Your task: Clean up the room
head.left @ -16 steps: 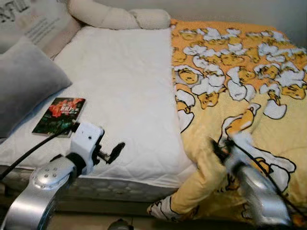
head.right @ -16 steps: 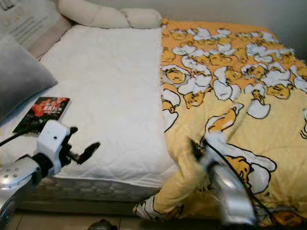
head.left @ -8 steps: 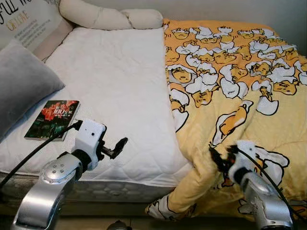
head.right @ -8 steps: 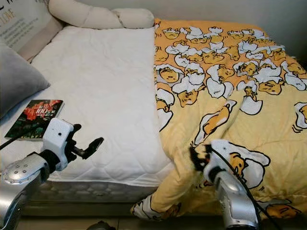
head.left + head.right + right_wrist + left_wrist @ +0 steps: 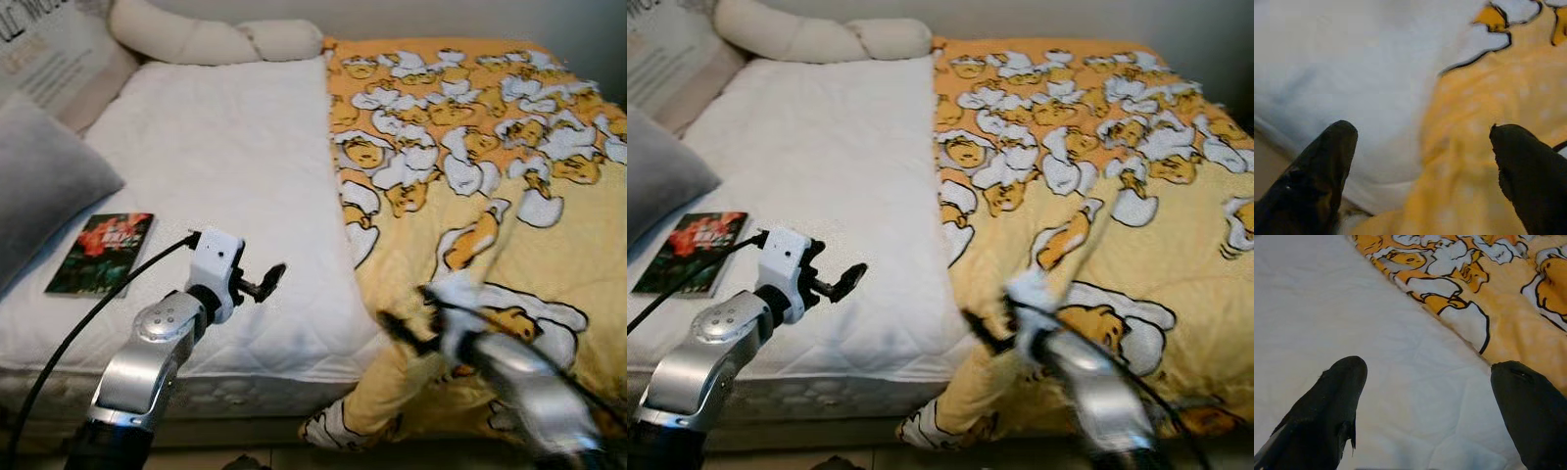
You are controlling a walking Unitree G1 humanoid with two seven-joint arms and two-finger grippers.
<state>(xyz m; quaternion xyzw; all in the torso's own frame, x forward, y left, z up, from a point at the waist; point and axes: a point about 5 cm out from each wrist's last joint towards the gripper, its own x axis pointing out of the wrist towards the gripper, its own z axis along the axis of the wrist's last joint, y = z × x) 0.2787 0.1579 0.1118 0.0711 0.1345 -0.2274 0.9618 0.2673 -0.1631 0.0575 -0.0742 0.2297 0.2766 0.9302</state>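
Right gripper [image 5: 1422,147] nearest, fingers spread wide, empty, hovering over the near edge of the yellow duvet [image 5: 490,176] where it droops off the bed's corner; blurred in head views. Left gripper [image 5: 1425,382] also wide open, holding nothing, above the white mattress [image 5: 225,147] just beside the duvet's edge. Book [image 5: 100,253] lies flat at the mattress's left edge, next to a grey pillow [image 5: 44,181]. Long cream bolster [image 5: 211,39] at the head.
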